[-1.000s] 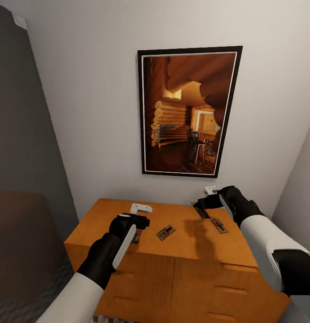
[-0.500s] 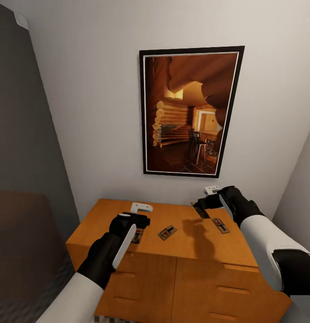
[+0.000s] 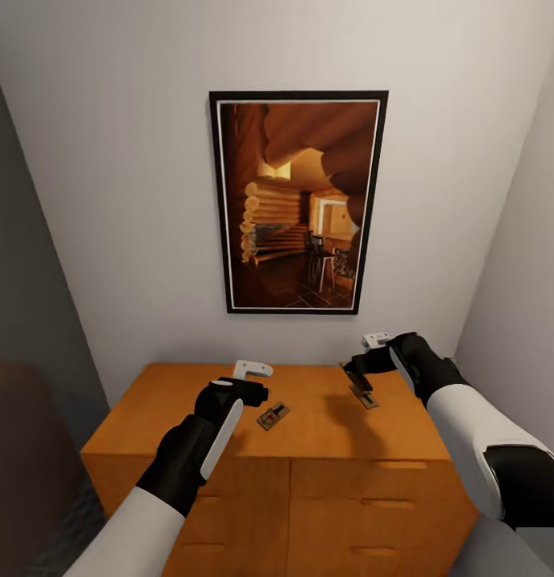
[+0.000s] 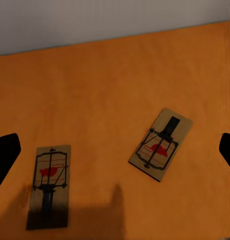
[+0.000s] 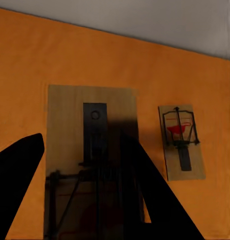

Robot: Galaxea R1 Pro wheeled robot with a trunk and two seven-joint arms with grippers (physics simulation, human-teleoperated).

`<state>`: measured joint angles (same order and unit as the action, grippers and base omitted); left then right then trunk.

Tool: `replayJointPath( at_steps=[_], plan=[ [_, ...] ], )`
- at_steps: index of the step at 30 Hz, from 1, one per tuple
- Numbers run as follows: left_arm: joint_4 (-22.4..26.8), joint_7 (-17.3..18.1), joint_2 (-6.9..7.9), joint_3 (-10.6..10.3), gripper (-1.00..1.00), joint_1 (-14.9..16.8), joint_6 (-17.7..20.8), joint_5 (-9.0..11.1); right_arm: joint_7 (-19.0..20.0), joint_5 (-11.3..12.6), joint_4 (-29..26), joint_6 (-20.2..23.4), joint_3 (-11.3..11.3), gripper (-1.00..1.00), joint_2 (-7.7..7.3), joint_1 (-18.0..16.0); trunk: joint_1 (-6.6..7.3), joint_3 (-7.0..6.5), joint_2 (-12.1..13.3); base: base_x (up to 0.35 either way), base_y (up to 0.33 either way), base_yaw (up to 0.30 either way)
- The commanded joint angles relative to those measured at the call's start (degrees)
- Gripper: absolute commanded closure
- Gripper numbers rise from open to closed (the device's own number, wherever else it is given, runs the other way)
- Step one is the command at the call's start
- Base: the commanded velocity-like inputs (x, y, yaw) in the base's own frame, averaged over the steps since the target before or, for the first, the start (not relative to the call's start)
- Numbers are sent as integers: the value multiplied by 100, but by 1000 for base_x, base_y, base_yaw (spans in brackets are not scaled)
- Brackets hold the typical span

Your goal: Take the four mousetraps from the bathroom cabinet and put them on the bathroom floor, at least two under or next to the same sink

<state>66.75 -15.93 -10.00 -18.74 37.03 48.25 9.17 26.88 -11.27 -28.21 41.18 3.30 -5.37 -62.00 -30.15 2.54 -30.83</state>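
Mousetraps lie flat on top of the cabinet (image 3: 228, 409). Right end effector (image 3: 358, 370) grips one mousetrap (image 5: 90, 165) by its near end, lifted over the top; the board's long axis runs along the fingers. A second trap (image 5: 181, 141) lies just beside it. Left end effector (image 3: 252, 383) hovers with fingers spread wide, empty, above two traps: one (image 4: 161, 144) skewed, the other (image 4: 49, 186) roughly in line with the fingers.

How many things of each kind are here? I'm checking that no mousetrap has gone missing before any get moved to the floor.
mousetraps: 4
cabinet: 1
framed picture: 1
Total: 6
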Motion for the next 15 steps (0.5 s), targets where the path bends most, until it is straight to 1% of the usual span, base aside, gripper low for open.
replayJointPath(
  at_steps=[1,15],
  plan=[
    [5,-52,0,-6,-100,6,18,60,55,-58,-9,12,22,100,-6,-5,-3,9,-11,0,0,-270],
    [5,-69,0,11,-100,6,18,59,54,-60,-9,13,21,100,-7,-5,-3,-37,-11,0,0,-267]
  ],
)
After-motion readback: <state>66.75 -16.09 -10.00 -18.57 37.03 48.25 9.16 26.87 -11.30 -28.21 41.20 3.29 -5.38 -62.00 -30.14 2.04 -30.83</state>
